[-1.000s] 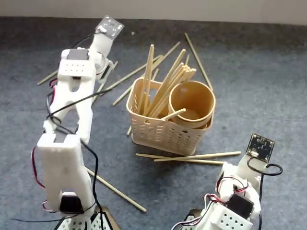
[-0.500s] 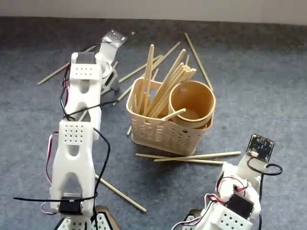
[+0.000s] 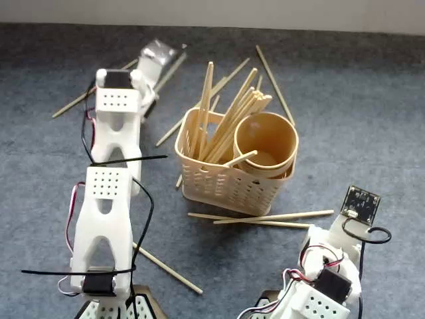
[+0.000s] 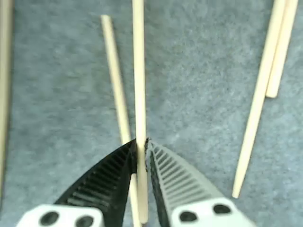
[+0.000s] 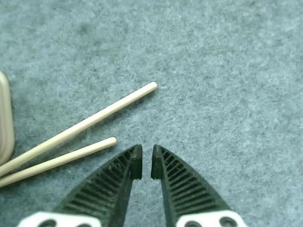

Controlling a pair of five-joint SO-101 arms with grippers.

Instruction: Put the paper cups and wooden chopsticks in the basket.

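A cream basket [image 3: 222, 183] stands mid-table with a tan paper cup [image 3: 265, 143] and several wooden chopsticks [image 3: 229, 113] upright in it. My left gripper [image 4: 140, 142] is shut on a chopstick [image 4: 138, 71] just above the carpet at the far left of the basket; in the high view that chopstick [image 3: 174, 61] pokes out beyond the left arm [image 3: 118, 109]. My right gripper [image 5: 147, 163] is shut with nothing in it, close to the tips of two loose chopsticks [image 5: 94, 120] lying in front of the basket [image 3: 265, 218].
More loose chopsticks lie on the grey carpet: one beside the left arm's base [image 3: 166, 268], one far right of the basket [image 3: 273, 74], one at the far left [image 3: 80, 103]. A basket corner [image 5: 4, 118] edges the right wrist view.
The left arm has moved its gripper down a little, and a chopstick now sticks out past its wrist. The right arm and the basket have kept still.
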